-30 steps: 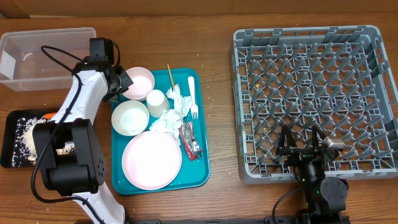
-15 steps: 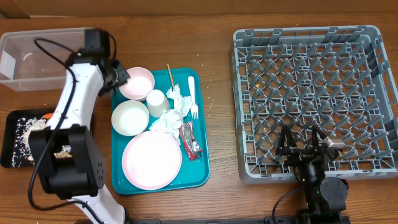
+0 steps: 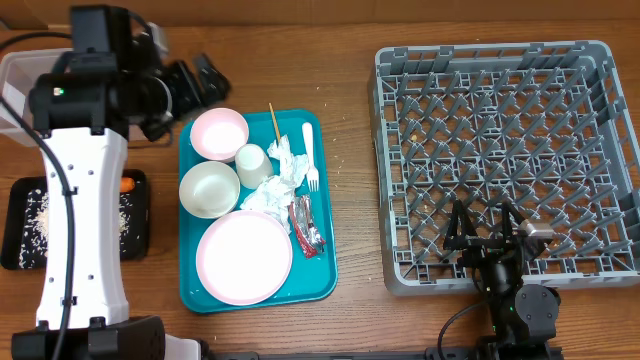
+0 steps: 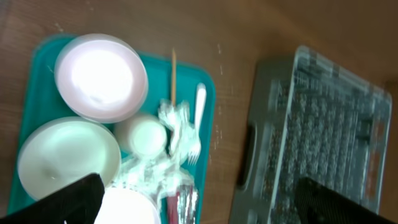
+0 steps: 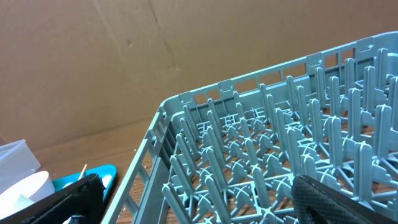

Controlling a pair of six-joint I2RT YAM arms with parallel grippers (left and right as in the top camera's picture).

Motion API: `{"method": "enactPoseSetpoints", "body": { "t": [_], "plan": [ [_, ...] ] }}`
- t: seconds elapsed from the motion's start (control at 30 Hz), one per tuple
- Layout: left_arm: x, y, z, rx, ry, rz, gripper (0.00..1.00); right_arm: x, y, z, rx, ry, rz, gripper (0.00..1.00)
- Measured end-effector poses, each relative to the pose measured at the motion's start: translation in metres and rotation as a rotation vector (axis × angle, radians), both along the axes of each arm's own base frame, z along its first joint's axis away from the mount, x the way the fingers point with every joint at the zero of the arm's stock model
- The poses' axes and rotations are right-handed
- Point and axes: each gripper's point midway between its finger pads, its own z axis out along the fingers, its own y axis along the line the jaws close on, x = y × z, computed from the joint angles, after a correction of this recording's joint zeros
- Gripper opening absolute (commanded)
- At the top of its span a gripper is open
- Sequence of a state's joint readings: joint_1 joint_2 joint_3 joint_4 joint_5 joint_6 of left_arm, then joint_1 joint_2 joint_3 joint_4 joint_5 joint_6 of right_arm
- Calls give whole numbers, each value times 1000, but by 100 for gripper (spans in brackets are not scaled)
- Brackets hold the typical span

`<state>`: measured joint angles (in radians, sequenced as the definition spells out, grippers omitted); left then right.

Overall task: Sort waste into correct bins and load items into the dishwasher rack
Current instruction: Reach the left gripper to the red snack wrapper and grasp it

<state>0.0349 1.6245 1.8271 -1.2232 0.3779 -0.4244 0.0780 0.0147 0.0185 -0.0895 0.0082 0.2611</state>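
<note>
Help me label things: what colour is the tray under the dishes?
The tray is teal, clearest in the overhead view.

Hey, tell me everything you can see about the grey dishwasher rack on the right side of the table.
The dishwasher rack is a large, square, grey plastic crate with raised walls, an open grid floor and rows of upright pegs. It sits flat on the wooden table, apart from the teal tray. No dishes are loaded in it. The right hand, open, sits at its near wall; whether they touch is unclear.
</note>
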Motion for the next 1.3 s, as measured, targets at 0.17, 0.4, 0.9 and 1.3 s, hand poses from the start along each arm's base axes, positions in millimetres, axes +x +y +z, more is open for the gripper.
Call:
{"method": "enactPoseSetpoints", "body": {
  "t": [0.17, 0.4, 0.9, 1.3],
  "plan": [
    [-45, -55, -17, 37, 132, -206, 100, 0, 0, 0, 0, 0, 0, 100],
    [-93, -93, -48, 241, 284, -265, 100, 0, 0, 0, 0, 0, 0, 100],
    [-150, -146, -169, 342, 451, -230, 100, 0, 0, 0, 0, 0, 0, 100],
    [-144, -155, -223, 242, 427, -81, 100, 0, 0, 0, 0, 0, 0, 100]
  ]
}}
